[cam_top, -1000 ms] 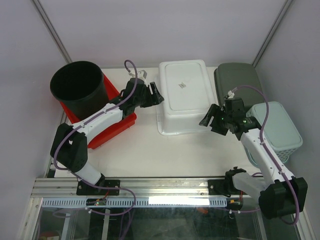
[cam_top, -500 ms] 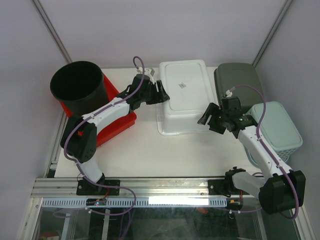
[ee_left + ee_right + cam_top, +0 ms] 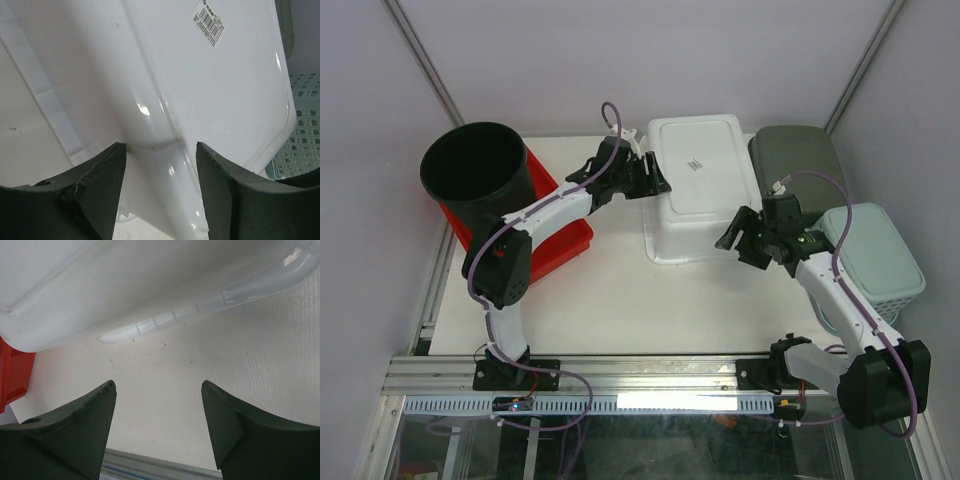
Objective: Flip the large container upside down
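Note:
The large white container (image 3: pixel 705 185) lies bottom-up in the middle of the table, a barcode label (image 3: pixel 695 163) on its upturned base. My left gripper (image 3: pixel 655 180) is at its left side edge. In the left wrist view the gripper (image 3: pixel 160 146) is open, and the container's rounded corner edge (image 3: pixel 165 125) runs between the fingers with a gap on each side. My right gripper (image 3: pixel 735 235) hovers off the container's near right corner. It is open (image 3: pixel 158 383) over bare table, with the container's rim (image 3: pixel 200 305) just ahead of it.
A black bucket (image 3: pixel 478 175) stands on a red tray (image 3: pixel 560 245) at the left. At the right are a dark grey-green bin (image 3: pixel 795 155) and a pale green mesh basket (image 3: pixel 875 255). A metal rail (image 3: pixel 640 375) runs along the near edge.
My left arm has reached farther right and away, to the container's left side edge, its jaws narrowing a little. The container has shifted slightly right. The right gripper has barely moved.

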Controlling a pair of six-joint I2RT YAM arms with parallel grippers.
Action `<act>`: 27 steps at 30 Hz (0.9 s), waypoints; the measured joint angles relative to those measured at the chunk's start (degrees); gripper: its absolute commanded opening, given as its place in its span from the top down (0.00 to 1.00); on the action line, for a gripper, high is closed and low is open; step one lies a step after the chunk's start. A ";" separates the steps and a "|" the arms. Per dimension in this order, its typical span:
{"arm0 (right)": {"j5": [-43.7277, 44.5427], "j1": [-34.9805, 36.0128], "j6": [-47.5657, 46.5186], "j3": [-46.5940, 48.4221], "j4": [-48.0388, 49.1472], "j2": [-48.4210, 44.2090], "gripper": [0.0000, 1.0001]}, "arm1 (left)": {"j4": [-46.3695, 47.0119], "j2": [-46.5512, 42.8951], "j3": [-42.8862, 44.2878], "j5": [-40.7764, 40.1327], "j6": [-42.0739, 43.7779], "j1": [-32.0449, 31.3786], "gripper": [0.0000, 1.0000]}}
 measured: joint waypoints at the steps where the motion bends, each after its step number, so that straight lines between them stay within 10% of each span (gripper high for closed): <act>1: 0.07 0.00 0.15 -0.22 -0.04 0.00 0.27 | -0.04 0.76 0.98 0.48 0.00 0.00 0.42; 27: 4.22 0.90 8.39 -2.91 16.70 9.62 0.27 | -8.26 5.40 14.86 -0.59 5.22 0.96 0.25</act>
